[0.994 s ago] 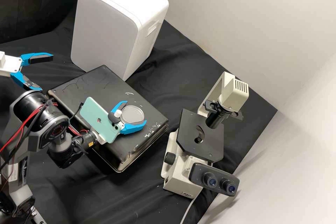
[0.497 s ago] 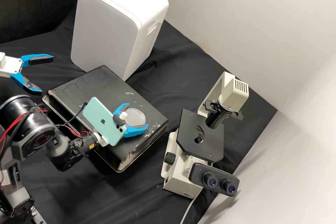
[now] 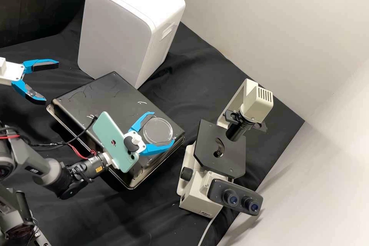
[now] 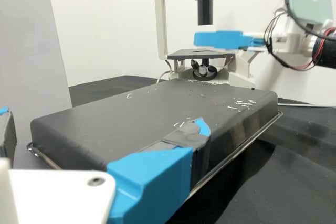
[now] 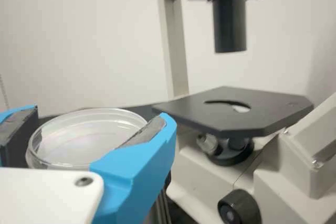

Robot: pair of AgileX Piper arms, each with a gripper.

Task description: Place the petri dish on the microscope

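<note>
A clear round petri dish (image 3: 157, 130) is held between the blue fingers of my right gripper (image 3: 163, 128), just above the near right corner of the black tray (image 3: 96, 96). In the right wrist view the dish (image 5: 86, 135) sits between the two pads, with the right gripper (image 5: 97, 119) shut on it. The white microscope (image 3: 215, 161) stands to the right, and its black stage (image 3: 221, 150) with a centre hole lies a short way beyond the dish (image 5: 236, 108). My left gripper (image 3: 50, 80) hangs open at the far left of the bench, beside the tray (image 4: 157, 124).
A tall white box (image 3: 127, 27) stands behind the tray. The microscope's condenser (image 3: 240, 127) hangs over the stage, and its eyepieces (image 3: 240, 200) point at the bench's front. Pale walls close in behind and to the right.
My right gripper has carried the petri dish rightward, toward the microscope, to the tray's near right corner, and its arm has dropped lower. The left gripper has barely moved.
</note>
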